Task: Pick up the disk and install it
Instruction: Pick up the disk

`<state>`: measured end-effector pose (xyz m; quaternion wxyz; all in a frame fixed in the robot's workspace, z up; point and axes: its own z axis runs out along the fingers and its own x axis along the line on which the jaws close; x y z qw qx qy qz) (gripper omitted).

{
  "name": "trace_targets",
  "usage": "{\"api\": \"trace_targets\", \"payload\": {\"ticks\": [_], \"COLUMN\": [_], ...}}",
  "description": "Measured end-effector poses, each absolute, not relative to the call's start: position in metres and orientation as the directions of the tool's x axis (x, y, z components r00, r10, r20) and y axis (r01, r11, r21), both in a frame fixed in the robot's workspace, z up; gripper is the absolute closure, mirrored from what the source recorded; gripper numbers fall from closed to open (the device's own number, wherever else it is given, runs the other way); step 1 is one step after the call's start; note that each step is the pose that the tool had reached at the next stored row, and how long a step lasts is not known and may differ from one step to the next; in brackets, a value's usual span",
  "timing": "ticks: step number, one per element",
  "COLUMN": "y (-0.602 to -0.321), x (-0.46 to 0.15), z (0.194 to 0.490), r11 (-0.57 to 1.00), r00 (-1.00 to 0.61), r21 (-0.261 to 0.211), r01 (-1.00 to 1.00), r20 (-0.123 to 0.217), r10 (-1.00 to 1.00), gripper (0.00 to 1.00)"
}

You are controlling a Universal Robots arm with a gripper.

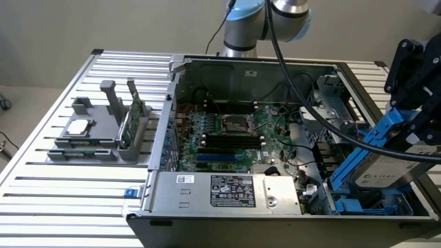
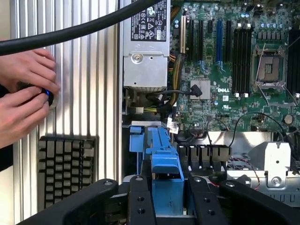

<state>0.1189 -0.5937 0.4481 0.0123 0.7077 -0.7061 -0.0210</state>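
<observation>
one gripper clamped on one disk, tilted over one open computer case; two hands near one keyboard

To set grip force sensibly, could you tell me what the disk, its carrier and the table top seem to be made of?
The disk: likely metal, silver-grey with a dull sheen around its label. Its blue carrier: plastic by the look, saturated colour, moulded ribs, slight gloss. The table top: probably aluminium, pale matte silver in long slotted profiles.
</observation>
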Motion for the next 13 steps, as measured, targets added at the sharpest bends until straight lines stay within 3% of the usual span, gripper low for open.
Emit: {"api": "trace_targets", "payload": {"ticks": [13], "y": [-0.5937], "x": [0.1198], "z": [0.4390], "r11": [-0.007], "r00": [0.006], "r21": [0.047], "r01": [-0.999], "r20": [-0.012], "r10": [-1.000], "gripper": [0.67]}}
